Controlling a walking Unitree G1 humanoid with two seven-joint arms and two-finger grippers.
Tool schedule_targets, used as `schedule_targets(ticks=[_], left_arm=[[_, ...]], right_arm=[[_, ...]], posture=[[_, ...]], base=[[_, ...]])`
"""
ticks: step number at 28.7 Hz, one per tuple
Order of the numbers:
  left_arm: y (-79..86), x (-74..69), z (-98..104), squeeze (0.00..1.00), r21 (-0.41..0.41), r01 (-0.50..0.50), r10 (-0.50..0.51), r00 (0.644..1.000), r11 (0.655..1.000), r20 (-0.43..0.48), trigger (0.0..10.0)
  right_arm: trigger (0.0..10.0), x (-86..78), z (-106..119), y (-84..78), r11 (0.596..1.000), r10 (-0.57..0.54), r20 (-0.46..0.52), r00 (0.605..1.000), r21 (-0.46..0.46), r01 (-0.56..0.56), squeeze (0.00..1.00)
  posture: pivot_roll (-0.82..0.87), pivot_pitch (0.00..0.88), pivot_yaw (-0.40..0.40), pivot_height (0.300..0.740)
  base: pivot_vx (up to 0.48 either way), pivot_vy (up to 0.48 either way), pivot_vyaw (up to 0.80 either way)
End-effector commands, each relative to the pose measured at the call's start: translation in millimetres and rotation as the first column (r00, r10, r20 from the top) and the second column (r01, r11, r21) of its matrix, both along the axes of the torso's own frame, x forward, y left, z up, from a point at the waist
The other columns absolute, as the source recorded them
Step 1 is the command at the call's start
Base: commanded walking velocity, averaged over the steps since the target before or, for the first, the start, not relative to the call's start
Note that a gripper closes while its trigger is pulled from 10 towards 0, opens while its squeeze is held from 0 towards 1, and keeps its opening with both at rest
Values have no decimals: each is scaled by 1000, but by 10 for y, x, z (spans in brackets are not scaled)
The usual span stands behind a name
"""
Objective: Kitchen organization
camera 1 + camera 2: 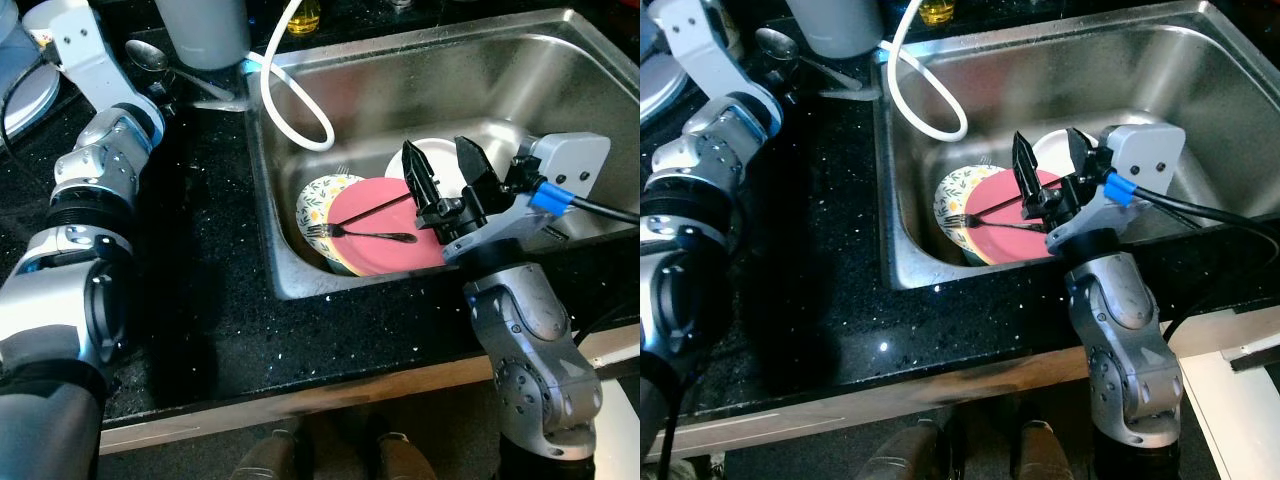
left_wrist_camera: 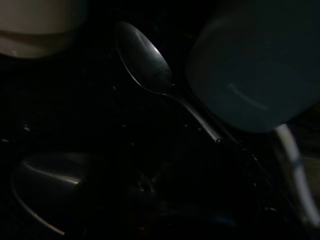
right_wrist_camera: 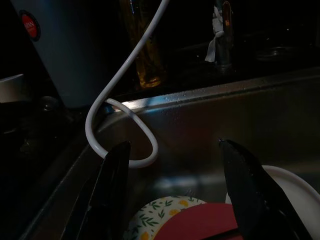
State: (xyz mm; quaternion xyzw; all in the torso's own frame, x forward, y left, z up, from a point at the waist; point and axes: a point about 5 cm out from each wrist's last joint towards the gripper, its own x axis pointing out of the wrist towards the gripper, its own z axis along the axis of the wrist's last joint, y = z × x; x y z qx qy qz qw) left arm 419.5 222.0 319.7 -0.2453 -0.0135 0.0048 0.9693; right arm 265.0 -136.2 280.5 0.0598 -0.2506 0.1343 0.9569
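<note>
A steel sink holds a red plate lying over a floral plate, with a white plate behind them. A fork and a thin dark stick lie on the red plate. My right gripper hovers open just above the plates, nothing between its fingers. My left arm reaches to the back left of the black counter, near a spoon that lies beside a pale container.
A white hose loops from the back into the sink. An amber bottle stands behind the rim. A white dish sits at the far left. The black counter runs along the sink's left and front. Shoes show below.
</note>
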Motion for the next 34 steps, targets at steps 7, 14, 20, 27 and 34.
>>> schedule_targets(ticks=[7,14,20,27,34], left_arm=[[-566,-12,-199,0,-18,440,-440,896,898,-57,10000],[-933,-70,-199,0,-65,597,-599,800,799,-20,10000],[-1017,-284,161,0,114,712,-704,635,693,317,10000],[-950,-434,293,0,321,611,-687,596,724,416,10000],[-951,-549,204,0,584,248,-540,741,773,399,10000]], right_arm=[[10000,2,-24,4,1000,13,-9,1000,4,-13,0],[10000,26,-3,8,1000,17,0,1000,-1,-17,0],[10000,49,13,6,1000,20,13,1000,-6,-20,0],[10000,66,12,2,1000,20,18,1000,-6,-20,0],[10000,103,-82,-21,999,-34,-1,999,-22,34,0]], posture=[[56,290,110,740],[52,270,104,740],[52,240,101,740],[55,217,94,740],[63,191,93,740]], base=[[0,0,0],[0,0,0],[0,0,0],[0,0,0],[0,0,0]])
